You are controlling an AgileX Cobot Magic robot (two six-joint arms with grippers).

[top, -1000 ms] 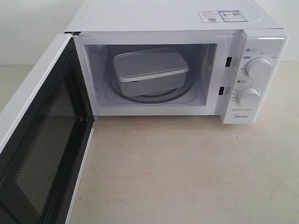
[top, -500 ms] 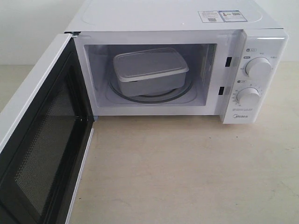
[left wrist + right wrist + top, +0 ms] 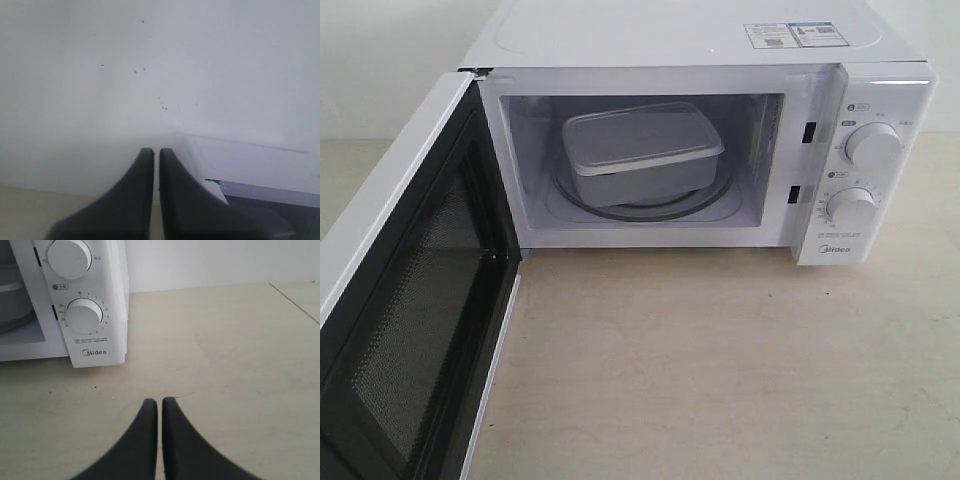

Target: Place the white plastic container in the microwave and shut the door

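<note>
The white plastic container [image 3: 638,153] sits with its lid on inside the white microwave [image 3: 690,40], resting on the glass turntable [image 3: 705,202]. The door [image 3: 405,300] stands swung wide open to the left, its dark mesh window facing inward. Neither arm shows in the exterior view. In the left wrist view my left gripper [image 3: 156,151] is shut and holds nothing, facing a white wall beside a corner of the microwave [image 3: 250,160]. My right gripper [image 3: 160,401] is shut and holds nothing, low over the tabletop, in front of the knob panel [image 3: 82,315].
A beige tabletop [image 3: 720,360] spreads in front of the microwave. A white wall [image 3: 380,60] stands behind it. The open door takes up the left front of the table. A table seam [image 3: 295,302] runs at the far right.
</note>
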